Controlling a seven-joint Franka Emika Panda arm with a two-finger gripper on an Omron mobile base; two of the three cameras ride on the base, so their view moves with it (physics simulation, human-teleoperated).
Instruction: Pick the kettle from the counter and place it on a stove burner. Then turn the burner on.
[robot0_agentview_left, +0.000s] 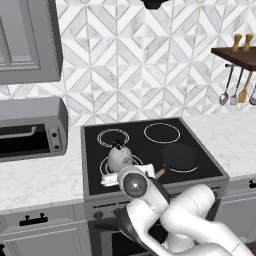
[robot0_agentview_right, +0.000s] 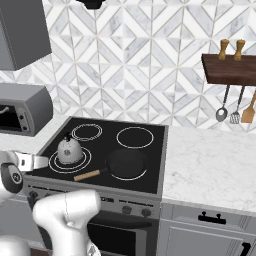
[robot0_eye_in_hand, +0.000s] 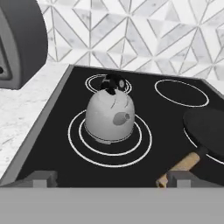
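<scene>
The kettle (robot0_eye_in_hand: 109, 117) stands upright inside the biggest double ring, the burner (robot0_eye_in_hand: 110, 136), at the front left of the black cooktop (robot0_agentview_left: 150, 145). The gripper (robot0_eye_in_hand: 113, 178) hangs just in front of it, jaws spread wide and holding nothing. A frying pan (robot0_agentview_right: 126, 163) sits just right, on the neighbouring ring
</scene>
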